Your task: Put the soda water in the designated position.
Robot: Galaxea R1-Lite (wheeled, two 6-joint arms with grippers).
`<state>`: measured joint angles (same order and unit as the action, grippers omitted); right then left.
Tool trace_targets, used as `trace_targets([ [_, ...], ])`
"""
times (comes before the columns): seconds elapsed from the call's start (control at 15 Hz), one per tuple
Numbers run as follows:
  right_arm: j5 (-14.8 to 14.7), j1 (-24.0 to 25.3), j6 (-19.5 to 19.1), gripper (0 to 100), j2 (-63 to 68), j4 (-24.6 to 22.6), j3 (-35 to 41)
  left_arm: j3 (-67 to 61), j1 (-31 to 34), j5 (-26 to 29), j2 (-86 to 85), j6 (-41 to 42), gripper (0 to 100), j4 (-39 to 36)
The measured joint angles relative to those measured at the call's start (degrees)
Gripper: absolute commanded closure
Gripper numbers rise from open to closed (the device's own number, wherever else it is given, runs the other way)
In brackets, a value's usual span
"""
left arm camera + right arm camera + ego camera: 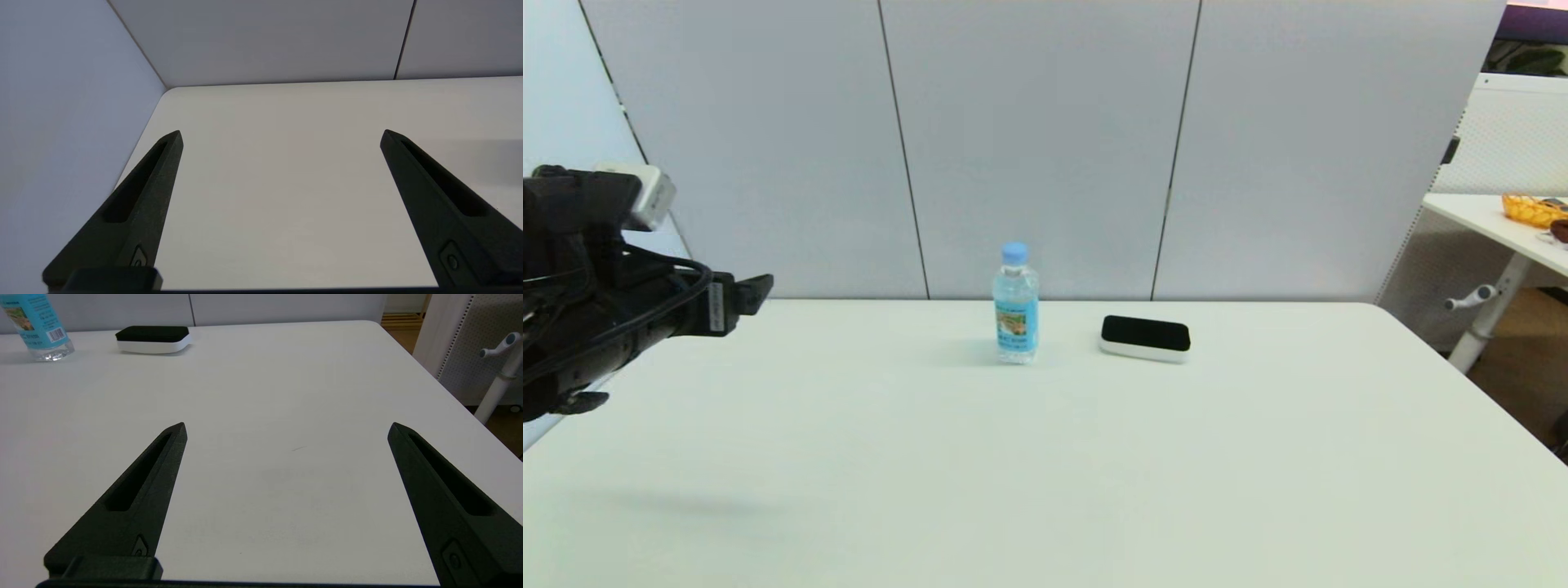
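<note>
Both jaws spread — left gripper [281, 136] raised, soda water [1015, 304] upright beside black-topped device [1145, 337].

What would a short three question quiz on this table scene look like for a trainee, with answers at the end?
1. True or false: the soda water stands upright on the white table.
2. What lies on the side of the bottle toward the robot's right? A) a yellow cup B) the flat black-topped white device C) a red plate
3. Fill in: the left gripper, raised over the table's left edge, has its fingers ____ and holds nothing.

Key:
1. True.
2. B; it lies apart from the bottle, not touching it.
3. Open. The right gripper is also open and empty, over the table nearer the robot.
</note>
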<state>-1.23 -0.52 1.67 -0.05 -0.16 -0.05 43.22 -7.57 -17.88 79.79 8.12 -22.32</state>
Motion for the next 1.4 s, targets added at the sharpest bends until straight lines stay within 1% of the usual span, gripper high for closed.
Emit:
trace_targets([
  [0.27,0.0,0.0,0.0,0,0.0,0.0,0.0,-2.6,0.1,0.0,-8.5,-0.1,0,6.5],
  [0.6,0.0,0.0,0.0,0,0.0,0.0,0.0,-13.1,0.2,0.0,-22.9,-0.1,0,8.2],
  [0.73,0.0,0.0,0.0,0,0.0,0.0,0.0,-16.8,0.2,0.6,-29.2,-0.2,0,10.7],
  [1.07,0.0,0.0,0.0,0,0.0,0.0,0.0,-24.2,2.8,6.2,-45.7,-0.3,0,22.2],
  [1.2,0.0,0.0,0.0,0,0.0,0.0,0.0,-28.7,3.4,7.4,-51.2,-0.2,0,23.9],
  [1.4,0.0,0.0,0.0,0,0.0,0.0,0.0,-35.2,3.8,9.4,-57.4,-0.3,0,24.4],
])
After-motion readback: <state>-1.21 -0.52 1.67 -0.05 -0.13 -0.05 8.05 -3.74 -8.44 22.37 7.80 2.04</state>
